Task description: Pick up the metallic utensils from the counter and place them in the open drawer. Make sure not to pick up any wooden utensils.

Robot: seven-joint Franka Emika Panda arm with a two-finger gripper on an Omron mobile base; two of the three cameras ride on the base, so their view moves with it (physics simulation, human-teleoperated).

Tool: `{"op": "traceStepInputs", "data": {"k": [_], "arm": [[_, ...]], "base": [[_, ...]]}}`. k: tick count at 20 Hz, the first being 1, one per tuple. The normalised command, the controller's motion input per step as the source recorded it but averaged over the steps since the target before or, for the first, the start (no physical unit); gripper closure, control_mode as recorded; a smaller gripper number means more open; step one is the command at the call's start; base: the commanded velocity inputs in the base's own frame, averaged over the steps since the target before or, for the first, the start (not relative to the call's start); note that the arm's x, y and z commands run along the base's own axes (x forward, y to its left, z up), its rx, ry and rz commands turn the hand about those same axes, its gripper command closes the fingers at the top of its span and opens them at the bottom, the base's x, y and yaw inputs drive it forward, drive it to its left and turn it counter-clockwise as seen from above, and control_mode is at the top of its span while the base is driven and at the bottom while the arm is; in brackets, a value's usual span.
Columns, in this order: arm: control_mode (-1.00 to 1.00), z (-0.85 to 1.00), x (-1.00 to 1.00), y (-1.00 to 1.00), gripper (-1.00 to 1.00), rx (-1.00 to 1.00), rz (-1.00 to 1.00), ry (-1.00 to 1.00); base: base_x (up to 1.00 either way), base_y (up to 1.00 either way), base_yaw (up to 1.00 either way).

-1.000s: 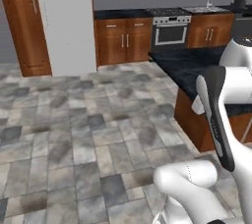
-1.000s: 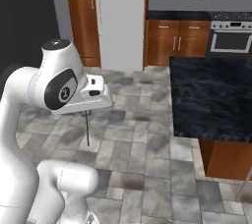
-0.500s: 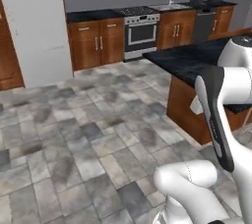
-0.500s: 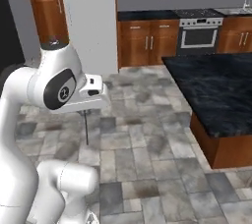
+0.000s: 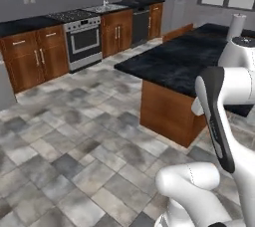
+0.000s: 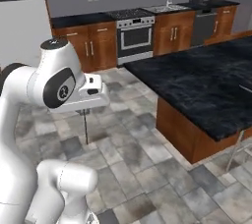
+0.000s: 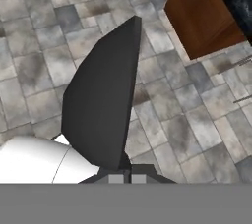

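Kitchen island counter (image 6: 206, 83) at right of frame is well apart; gripper (image 7: 123, 179), fingers together on a dark, flat utensil, has it picked already.

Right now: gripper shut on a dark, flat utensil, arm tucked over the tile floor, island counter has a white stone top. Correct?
One thing is off: the counter top is glossy black stone, not white, as the right base view shows. The rest stands: the gripper is shut on a dark, flat utensil, above the tile floor.

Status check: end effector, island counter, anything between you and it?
End effector shut, a dark, flat utensil held, pointing at the floor. Island counter ahead on the right; can't make out any utensils on it. Bare tile floor between base and island.
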Motion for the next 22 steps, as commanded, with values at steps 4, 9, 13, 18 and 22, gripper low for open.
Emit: {"op": "traceStepInputs", "data": {"k": [4,9,13,18,22], "arm": [[1.00,0.00,0.00,0.00,1.00,0.00,0.00,0.00],[1.00,0.00,0.00,0.00,1.00,0.00,0.00,0.00],[1.00,0.00,0.00,0.00,1.00,0.00,0.00,0.00],[1.00,0.00,0.00,0.00,1.00,0.00,0.00,0.00],[1.00,0.00,0.00,0.00,1.00,0.00,0.00,0.00]], "base": [[0.85,1.00,-0.61],[0.88,1.00,-0.59],[0.84,1.00,-0.54],[0.57,1.00,-0.43],[0.17,1.00,-0.28]]}}
